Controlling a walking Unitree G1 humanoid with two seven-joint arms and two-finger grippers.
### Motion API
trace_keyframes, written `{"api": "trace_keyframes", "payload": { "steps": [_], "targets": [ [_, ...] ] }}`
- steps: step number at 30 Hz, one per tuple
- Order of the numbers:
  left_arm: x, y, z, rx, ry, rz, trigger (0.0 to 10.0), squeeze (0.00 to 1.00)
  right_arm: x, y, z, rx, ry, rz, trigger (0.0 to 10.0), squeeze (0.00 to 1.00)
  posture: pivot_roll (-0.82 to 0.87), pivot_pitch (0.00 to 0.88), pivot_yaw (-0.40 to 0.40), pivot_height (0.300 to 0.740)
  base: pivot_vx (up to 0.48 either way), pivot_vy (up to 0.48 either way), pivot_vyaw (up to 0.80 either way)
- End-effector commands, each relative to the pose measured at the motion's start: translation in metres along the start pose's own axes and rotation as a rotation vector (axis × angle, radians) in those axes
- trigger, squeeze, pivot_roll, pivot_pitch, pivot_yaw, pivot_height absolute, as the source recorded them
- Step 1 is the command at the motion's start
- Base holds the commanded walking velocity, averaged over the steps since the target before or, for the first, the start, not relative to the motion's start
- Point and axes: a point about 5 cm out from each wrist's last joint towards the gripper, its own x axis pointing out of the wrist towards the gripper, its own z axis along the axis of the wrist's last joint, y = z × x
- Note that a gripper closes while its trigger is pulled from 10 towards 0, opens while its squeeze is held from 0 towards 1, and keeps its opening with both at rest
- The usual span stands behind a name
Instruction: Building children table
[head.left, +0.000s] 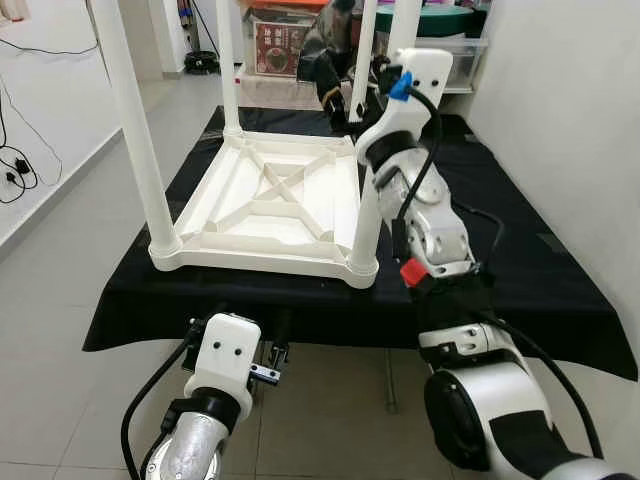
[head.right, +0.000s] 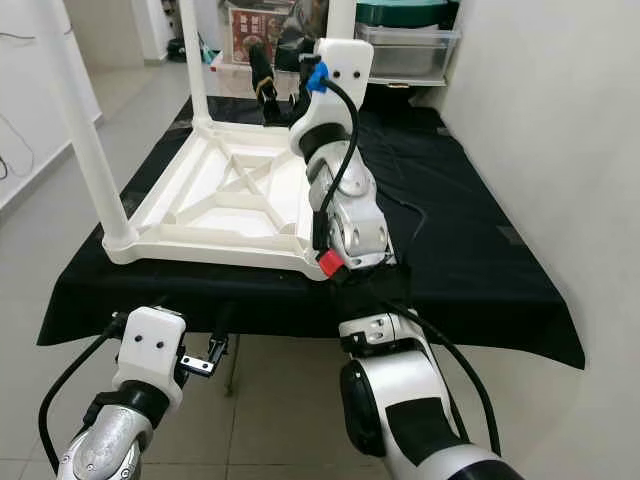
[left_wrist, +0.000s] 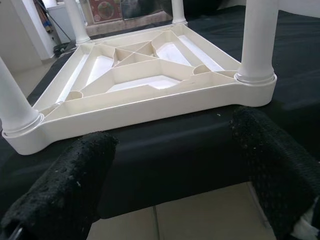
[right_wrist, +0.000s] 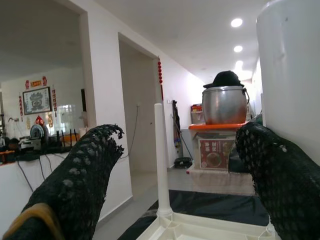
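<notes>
The worktop, draped in black cloth, takes up the middle of the left eye view and serves as the assembly surface. On it the white children table is laid upside down, centre-left in the frame, so that the ribbed underside faces up and the leg sockets can be reached. Four white legs are stood in the corners, rising out of the top of the frame; the near left leg and near right leg are seated at the front corners.

The right arm is stretched up and forward at centre-right, and the right gripper is held released at the upper middle, its fingers both set to the left of the near right leg, probably to press or steady it in its socket.

The left gripper is kept low at the bottom left, released and holding nothing, just before the worktop's front edge, apparently in reserve.
</notes>
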Motion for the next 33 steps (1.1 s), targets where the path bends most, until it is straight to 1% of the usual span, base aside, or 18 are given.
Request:
{"api": "trace_keyframes", "payload": {
  "steps": [1, 2, 4, 5, 6, 8, 9, 10, 13, 14, 15, 17, 20, 22, 25, 29, 31, 33],
  "targets": [
    [-0.001, -0.001, -0.001, 0.001, 0.016, 0.002, 10.0, 0.00, 0.004, -0.007, 0.008, 0.018, -0.037, -0.032, 10.0, 0.00, 0.10, 0.059, -0.071, 0.740, 0.000, 0.000, 0.00],
    [-0.001, -0.002, -0.001, 0.000, 0.015, 0.001, 10.0, 0.00, 0.005, -0.005, 0.016, 0.053, -0.089, -0.011, 10.0, 0.00, 0.10, 0.063, -0.067, 0.740, 0.000, 0.000, 0.00],
    [-0.001, -0.002, -0.001, 0.000, 0.015, 0.001, 10.0, 0.00, 0.005, -0.005, 0.016, 0.053, -0.089, -0.011, 10.0, 0.00, 0.10, 0.063, -0.067, 0.740, 0.000, 0.000, 0.00],
    [-0.001, -0.002, -0.001, -0.001, 0.013, 0.000, 10.0, 0.00, 0.005, -0.002, 0.024, 0.093, -0.134, 0.020, 10.0, 0.00, 0.10, 0.061, -0.069, 0.740, 0.000, 0.000, 0.00],
    [-0.001, -0.003, 0.003, 0.010, -0.014, -0.013, 10.0, 0.00, 0.005, -0.001, 0.032, 0.108, -0.174, 0.028, 10.0, 0.00, 0.10, 0.065, -0.068, 0.740, 0.000, 0.000, 0.00],
    [-0.002, -0.003, 0.005, 0.019, -0.033, -0.023, 10.0, 0.00, 0.006, 0.000, 0.036, 0.112, -0.197, 0.030, 10.0, 0.00, 0.10, 0.065, -0.068, 0.740, 0.000, 0.000, 0.00],
    [-0.003, -0.010, 0.011, -0.008, -0.066, -0.058, 10.0, 0.00, 0.006, -0.005, 0.042, 0.053, -0.232, -0.030, 10.0, 0.00, 0.10, 0.066, -0.067, 0.740, 0.000, 0.000, 0.00],
    [-0.003, -0.010, 0.011, -0.008, -0.066, -0.058, 10.0, 0.00, 0.006, -0.005, 0.042, 0.053, -0.232, -0.030, 10.0, 0.00, 0.10, 0.066, -0.067, 0.740, 0.000, 0.000, 0.00],
    [-0.004, -0.014, 0.014, -0.025, -0.086, -0.084, 10.0, 0.00, 0.005, -0.010, 0.044, 0.011, -0.240, -0.081, 10.0, 0.00, 0.10, 0.066, -0.067, 0.740, 0.000, 0.000, 0.00],
    [-0.005, -0.017, 0.018, -0.021, -0.114, -0.109, 10.0, 0.00, 0.006, -0.014, 0.037, -0.013, -0.199, -0.107, 10.0, 0.00, 0.10, 0.069, -0.065, 0.740, 0.000, 0.000, 0.00],
    [-0.005, -0.018, 0.020, -0.021, -0.125, -0.117, 10.0, 0.00, 0.007, -0.015, 0.034, -0.009, -0.181, -0.109, 10.0, 0.00, 0.10, 0.069, -0.064, 0.740, 0.000, 0.000, 0.00],
    [-0.005, -0.018, 0.020, -0.022, -0.130, -0.120, 10.0, 0.00, 0.007, -0.015, 0.032, -0.003, -0.171, -0.108, 10.0, 0.00, 0.10, 0.069, -0.064, 0.740, 0.000, 0.000, 0.00],
    [-0.005, -0.018, 0.021, -0.022, -0.131, -0.121, 10.0, 0.00, 0.007, -0.015, 0.027, 0.003, -0.147, -0.106, 10.0, 0.00, 0.10, 0.068, -0.068, 0.740, 0.000, 0.000, 0.00],
    [-0.004, -0.018, 0.020, -0.021, -0.126, -0.119, 10.0, 0.00, 0.007, -0.014, 0.016, 0.005, -0.102, -0.101, 10.0, 0.00, 0.10, 0.073, -0.071, 0.740, 0.000, 0.000, 0.00],
    [-0.005, -0.018, 0.019, -0.018, -0.118, -0.116, 10.0, 0.00, 0.007, -0.012, 0.007, 0.026, -0.066, -0.089, 10.0, 0.00, 0.10, 0.075, -0.070, 0.740, 0.000, 0.000, 0.00],
    [-0.005, -0.018, 0.019, -0.019, -0.115, -0.116, 10.0, 0.00, 0.006, -0.010, 0.001, 0.029, -0.038, -0.086, 10.0, 0.00, 0.09, 0.078, -0.070, 0.740, 0.000, 0.000, 0.00],
    [-0.005, -0.019, 0.019, -0.021, -0.117, -0.117, 10.0, 0.00, 0.006, -0.010, -0.014, -0.024, 0.045, -0.095, 10.0, 0.00, 0.09, 0.081, -0.075, 0.740, 0.000, 0.000, 0.00],
    [-0.005, -0.019, 0.019, -0.021, -0.117, -0.117, 10.0, 0.00, 0.006, -0.011, -0.019, -0.030, 0.068, -0.103, 10.0, 0.00, 0.09, 0.081, -0.075, 0.740, 0.000, 0.000, 0.00]
  ]
}}
